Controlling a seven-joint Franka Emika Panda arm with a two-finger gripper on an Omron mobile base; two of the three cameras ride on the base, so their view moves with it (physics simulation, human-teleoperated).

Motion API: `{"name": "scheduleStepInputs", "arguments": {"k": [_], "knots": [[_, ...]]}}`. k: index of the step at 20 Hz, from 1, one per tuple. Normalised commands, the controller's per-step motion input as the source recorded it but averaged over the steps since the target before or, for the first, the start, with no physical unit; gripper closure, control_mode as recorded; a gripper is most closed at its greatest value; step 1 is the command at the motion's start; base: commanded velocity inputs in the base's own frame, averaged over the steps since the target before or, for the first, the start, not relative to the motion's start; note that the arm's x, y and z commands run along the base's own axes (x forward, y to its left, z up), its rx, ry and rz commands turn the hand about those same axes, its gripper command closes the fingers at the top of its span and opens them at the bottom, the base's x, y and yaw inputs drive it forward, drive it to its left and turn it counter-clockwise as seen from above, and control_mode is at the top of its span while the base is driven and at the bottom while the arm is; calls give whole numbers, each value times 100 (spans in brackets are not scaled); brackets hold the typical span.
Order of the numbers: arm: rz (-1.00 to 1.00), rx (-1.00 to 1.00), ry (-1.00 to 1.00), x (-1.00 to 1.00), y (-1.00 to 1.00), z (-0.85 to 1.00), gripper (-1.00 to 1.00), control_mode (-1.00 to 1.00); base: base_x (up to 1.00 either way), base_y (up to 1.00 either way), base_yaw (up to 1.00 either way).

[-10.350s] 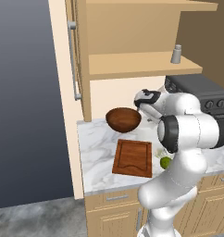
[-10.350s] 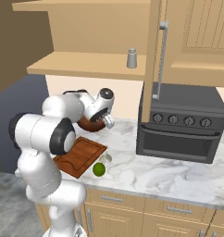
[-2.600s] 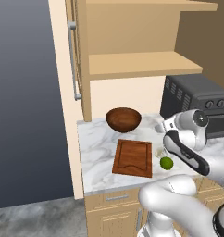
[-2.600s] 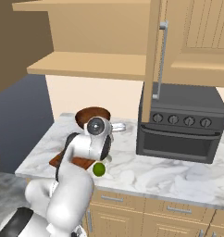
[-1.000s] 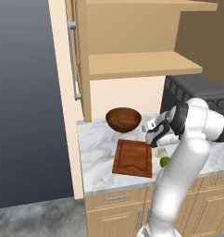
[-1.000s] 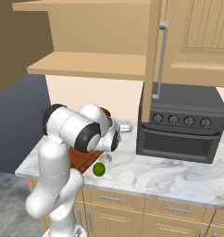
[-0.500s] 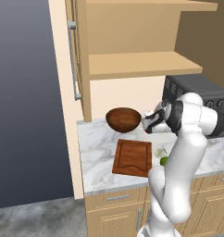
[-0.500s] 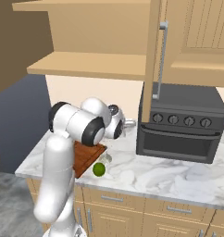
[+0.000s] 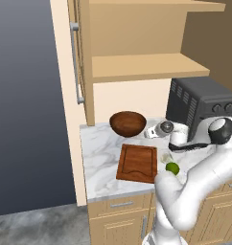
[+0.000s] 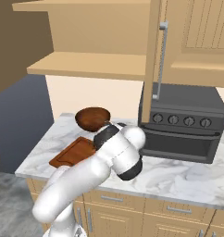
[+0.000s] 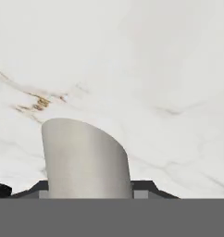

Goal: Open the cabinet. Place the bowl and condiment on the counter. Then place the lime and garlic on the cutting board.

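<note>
Fingers of the gripper (image 9: 155, 131) sat around the small grey cylindrical shaker bottle (image 11: 86, 159) at frame bottom; grip or release unclear. Bottle stood low over the white marble counter (image 11: 146, 69), probably for set-down, right of the dark wooden bowl (image 9: 128, 123).

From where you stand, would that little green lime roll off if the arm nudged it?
Probably yes. The lime is a smooth ball on the flat counter, so it would likely roll. Being round and small, it may also slip from a pinch.

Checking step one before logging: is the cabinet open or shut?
Open. In the left base view the cabinet shows bare shelves, its door swung out edge-on with the bar handle facing the camera.
</note>
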Motion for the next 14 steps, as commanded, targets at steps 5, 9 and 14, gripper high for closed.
{"name": "scheduleStepInputs", "arguments": {"k": [5, 9, 14], "knots": [[0, 1, -6, 0, -9, -27, 100, -100, 0, 0, 0], [0, 1, -9, 0, -13, 27, -100, -100, 0, 0, 0], [0, 5, -7, -19, -7, 28, -100, -100, 0, 0, 0]]}}
